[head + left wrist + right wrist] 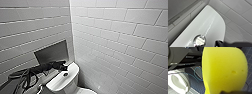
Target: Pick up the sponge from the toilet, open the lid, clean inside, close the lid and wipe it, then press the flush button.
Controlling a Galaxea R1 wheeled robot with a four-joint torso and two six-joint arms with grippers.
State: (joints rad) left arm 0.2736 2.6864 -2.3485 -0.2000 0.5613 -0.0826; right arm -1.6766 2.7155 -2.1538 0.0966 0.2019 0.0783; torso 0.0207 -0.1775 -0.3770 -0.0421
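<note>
My left gripper (62, 66) is poised over the tank top (209, 25), with the flush button (199, 41) just beside and below it. Whether it is open, I cannot tell. My right gripper (228, 92) pinches the sponge (224, 69).

The left arm (41, 68) is matt black from end to end, a run of thick rounded segments that narrows to a chunky black left claw (62, 66). Black cables (25, 78) hang off its rear part in loose loops. On the right arm the wrist hardware (183, 55) is dark grey: flat angular bars stacked together, one with a paler metallic edge
</note>
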